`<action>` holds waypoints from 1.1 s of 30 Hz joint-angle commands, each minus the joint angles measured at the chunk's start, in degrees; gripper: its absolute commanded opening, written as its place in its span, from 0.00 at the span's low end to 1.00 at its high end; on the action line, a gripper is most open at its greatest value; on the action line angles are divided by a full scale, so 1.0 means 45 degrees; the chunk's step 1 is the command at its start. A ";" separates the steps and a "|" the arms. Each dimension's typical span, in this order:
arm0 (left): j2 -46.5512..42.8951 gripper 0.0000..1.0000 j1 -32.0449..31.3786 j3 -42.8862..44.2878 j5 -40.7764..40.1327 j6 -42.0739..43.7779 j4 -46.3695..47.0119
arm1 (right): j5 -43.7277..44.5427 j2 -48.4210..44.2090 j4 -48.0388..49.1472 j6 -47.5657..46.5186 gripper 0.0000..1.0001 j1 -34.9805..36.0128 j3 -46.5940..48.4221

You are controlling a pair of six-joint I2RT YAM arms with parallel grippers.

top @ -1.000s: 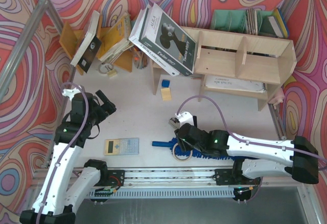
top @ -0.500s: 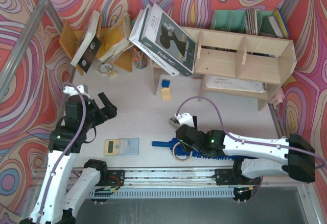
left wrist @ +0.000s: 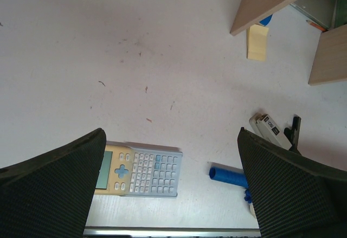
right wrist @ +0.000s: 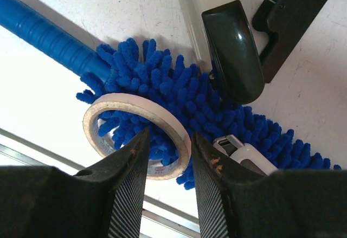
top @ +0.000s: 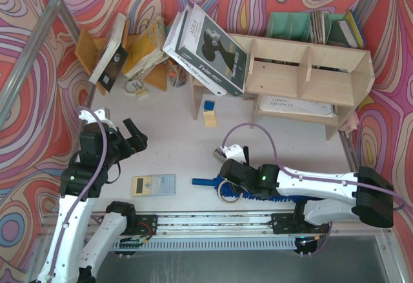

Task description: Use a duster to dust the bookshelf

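Duster point(top: 205, 182) is found on the worktop point(top: 174, 147) at lower centre of the overhead frame, well apart from the bookshelf point(top: 310, 70) at upper right. The right tool point(right wrist: 169, 140) is narrowed over its fluffy head, astride a tape roll point(right wrist: 138, 102) rim; whether anything is pinched cannot be told. The tape might be lifted instead. That rim is shown by the right wrist view and the overhead frame. The left tool point(left wrist: 171, 135) is spread wide.

Bright-blue duster point(right wrist: 162, 89), pale bookshelf point(top: 284, 73), swirl-patterned red-pink walls point(top: 26, 122)
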 commanded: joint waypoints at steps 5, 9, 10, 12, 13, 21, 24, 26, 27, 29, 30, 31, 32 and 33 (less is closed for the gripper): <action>-0.0139 0.98 -0.0041 -0.0231 0.0020 0.0140 0.0106 | 0.0513 0.0432 -0.0001 0.0202 0.40 0.0086 0.0211; -0.0121 0.98 -0.0040 -0.0228 -0.0021 0.0140 0.0107 | 0.0542 0.0622 0.0087 0.0123 0.39 0.0096 0.0240; -0.0105 0.98 -0.0040 -0.0216 -0.0021 0.0140 0.0091 | 0.0548 0.0647 0.0128 0.0083 0.39 0.0096 0.0232; -0.0100 0.98 -0.0040 -0.0219 -0.0039 0.0140 0.0089 | 0.0603 0.0687 0.0156 0.0053 0.39 0.0097 0.0235; -0.0100 0.98 -0.0040 -0.0222 -0.0023 0.0140 0.0096 | 0.0624 0.0699 0.0196 0.0045 0.39 0.0089 0.0219; -0.0061 0.98 -0.0040 -0.0228 -0.0030 0.0140 0.0088 | 0.0646 0.0749 0.0290 -0.0102 0.33 0.0097 0.0264; -0.0051 0.99 -0.0040 -0.0229 -0.0059 0.0135 0.0092 | 0.0657 0.0693 0.0234 -0.0189 0.30 0.0097 0.0317; -0.0042 0.98 -0.0040 -0.0235 -0.0077 0.0135 0.0086 | 0.0665 0.0607 0.0161 -0.0219 0.29 0.0083 0.0375; -0.0024 0.99 -0.0040 -0.0221 -0.0069 0.0134 0.0086 | 0.0683 0.0580 0.0113 -0.0257 0.28 0.0095 0.0395; 0.0006 0.98 -0.0040 -0.0224 -0.0093 0.0122 0.0086 | 0.0702 0.0474 0.0087 -0.0312 0.27 0.0095 0.0440; 0.0016 0.99 -0.0040 -0.0235 -0.0098 0.0120 0.0086 | 0.0716 0.0416 0.0058 -0.0315 0.27 0.0094 0.0459; 0.0017 0.98 -0.0040 -0.0229 -0.0106 0.0132 0.0086 | 0.0745 0.0363 0.0020 -0.0335 0.27 0.0096 0.0496; 0.0032 0.98 -0.0040 -0.0235 -0.0117 0.0122 0.0086 | 0.0759 0.0332 -0.0002 -0.0365 0.27 0.0096 0.0546; 0.0036 0.98 -0.0040 -0.0234 -0.0123 0.0130 0.0086 | 0.0772 0.0311 -0.0034 -0.0385 0.26 0.0097 0.0619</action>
